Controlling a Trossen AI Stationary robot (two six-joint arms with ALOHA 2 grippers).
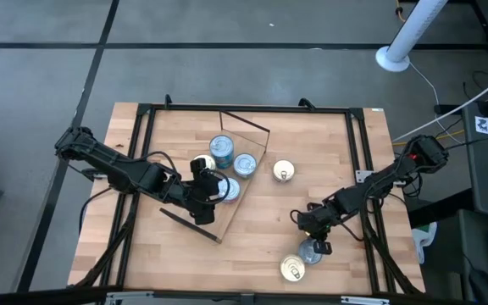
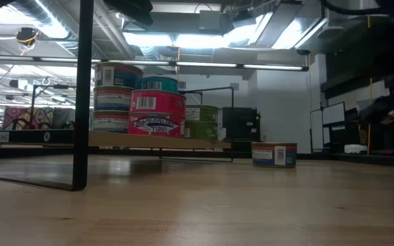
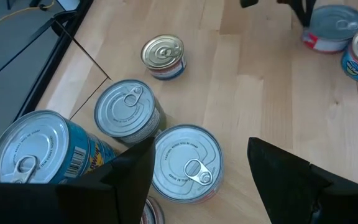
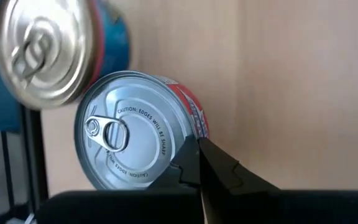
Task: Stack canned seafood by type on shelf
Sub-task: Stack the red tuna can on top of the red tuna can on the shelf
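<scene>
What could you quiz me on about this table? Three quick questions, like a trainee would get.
1. True or false: the left gripper is open over the shelf.
2. The right gripper, shut, has its tips at: A) a tin on the shelf; B) a silver-topped tin on the table; C) nothing nearby.
3. Fill in: the lone gold-lidded tin lies ___ the shelf (on/off).
Key: 1 true; 2 B; 3 off.
</scene>
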